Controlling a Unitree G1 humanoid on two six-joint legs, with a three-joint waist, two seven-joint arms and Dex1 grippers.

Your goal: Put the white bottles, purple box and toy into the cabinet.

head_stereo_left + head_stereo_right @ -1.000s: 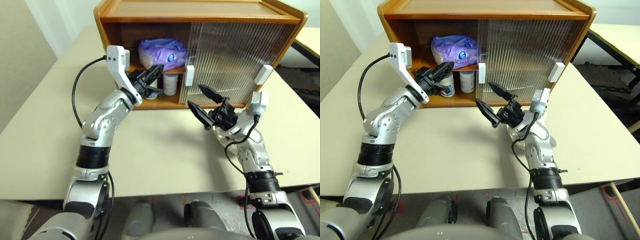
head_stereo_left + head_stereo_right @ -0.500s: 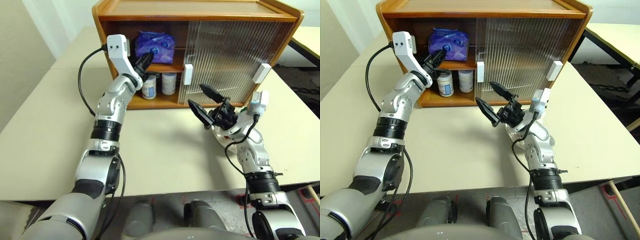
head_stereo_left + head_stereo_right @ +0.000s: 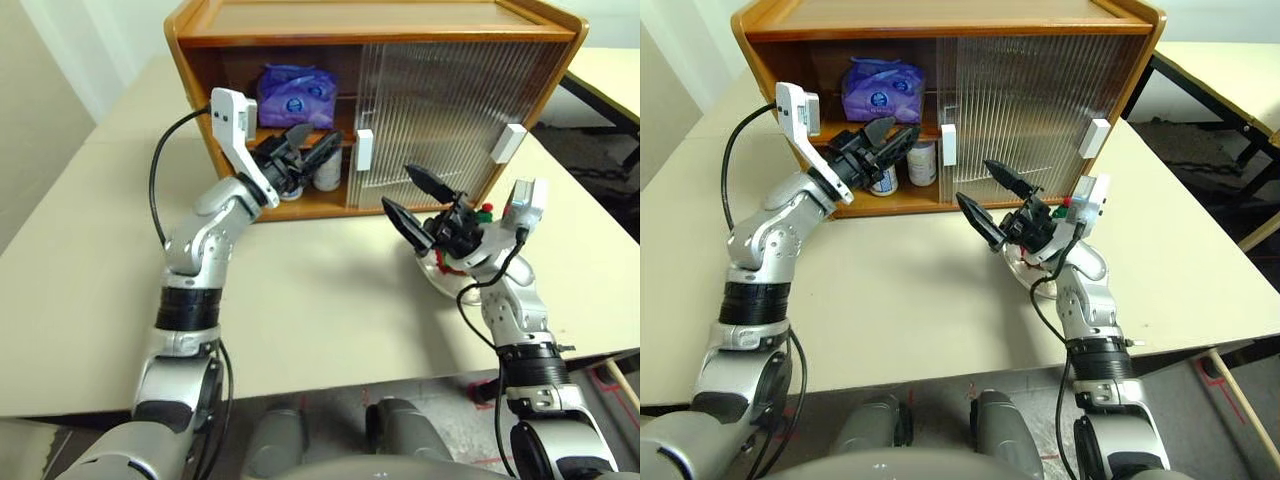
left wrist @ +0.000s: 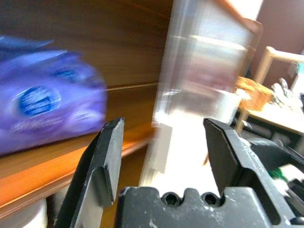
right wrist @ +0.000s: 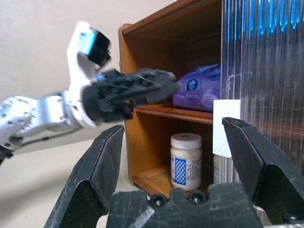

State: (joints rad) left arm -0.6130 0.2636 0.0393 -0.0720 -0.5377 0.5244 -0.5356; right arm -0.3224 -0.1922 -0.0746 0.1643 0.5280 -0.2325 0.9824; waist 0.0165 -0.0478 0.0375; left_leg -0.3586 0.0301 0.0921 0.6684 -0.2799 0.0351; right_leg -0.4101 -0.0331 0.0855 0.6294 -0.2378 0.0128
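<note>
The wooden cabinet [image 3: 460, 25] has its left half open. The purple box [image 3: 297, 92] lies on the upper shelf. Below it stand two white bottles [image 5: 185, 161], one partly behind a white door handle [image 5: 225, 127]. My left gripper [image 3: 320, 136] hovers open and empty just in front of the opening, at shelf height, apart from the purple box [image 4: 42, 104]. My right gripper [image 3: 398, 187] is open and empty over the table before the closed door. Red and green bits of the toy [image 3: 485, 210] peek out behind my right hand.
A shallow metal dish [image 3: 432, 274] lies under my right wrist on the beige table [image 3: 330, 300]. The ribbed sliding doors [image 3: 430, 110] cover the cabinet's right half. Another table [image 3: 1230, 70] stands at the far right.
My left gripper reached up shut against the purple box on the shelf, then pulled back and opened. The right arm kept still. The view shifted slightly.
</note>
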